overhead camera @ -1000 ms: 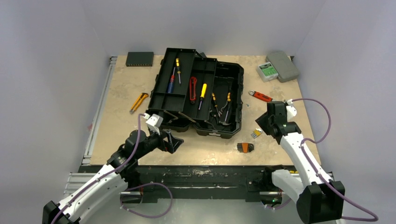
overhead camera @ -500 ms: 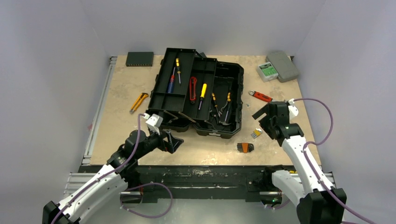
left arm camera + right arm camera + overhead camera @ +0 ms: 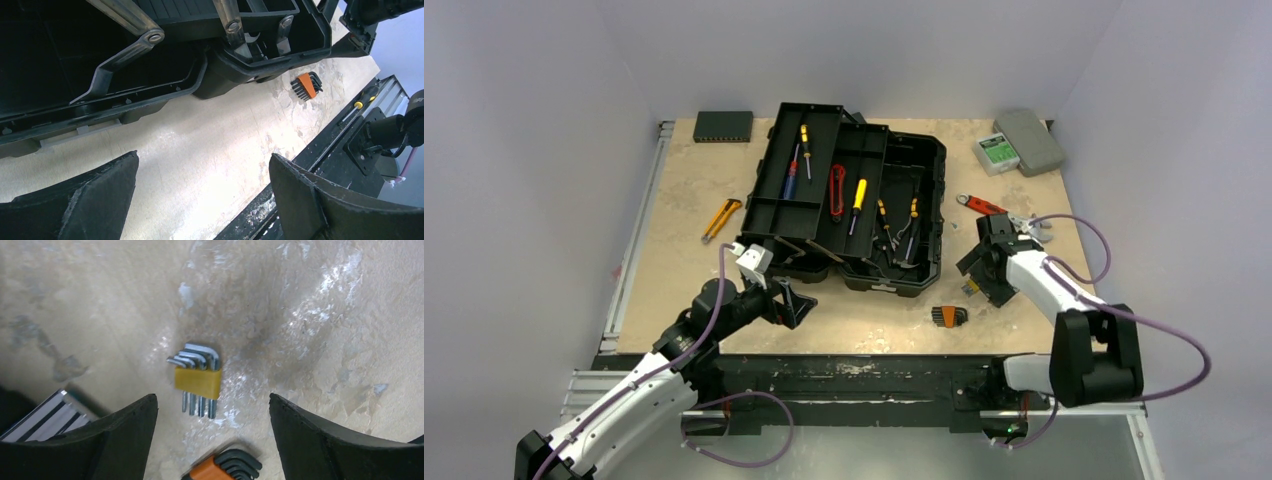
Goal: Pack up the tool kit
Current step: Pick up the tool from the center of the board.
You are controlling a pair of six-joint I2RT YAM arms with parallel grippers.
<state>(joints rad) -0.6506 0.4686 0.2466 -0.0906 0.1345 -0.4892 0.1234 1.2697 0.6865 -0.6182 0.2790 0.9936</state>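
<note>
r claw [image 3: 982, 270] swung in fr r side, dropped over yellow hex set [image 3: 197, 382]. jaws spread wide, nothing held yet. set lay on table [image 3: 664, 270] just r of toolbox [image 3: 854, 200], orange hex set [image 3: 948, 316] near. l claw [image 3: 202, 160] stayed wide open, idle by toolbox front. meant grab was next, i reckoned.

The toolbox [image 3: 924, 150] is recorded as plain black. The tabletop [image 3: 684, 280] is noted as beige, mottled with paler blotches. Silver hex keys [image 3: 197, 381] at centre frame are banded in yellow; a dark set [image 3: 212, 470] at the lower edge is clipped in orange.
</note>
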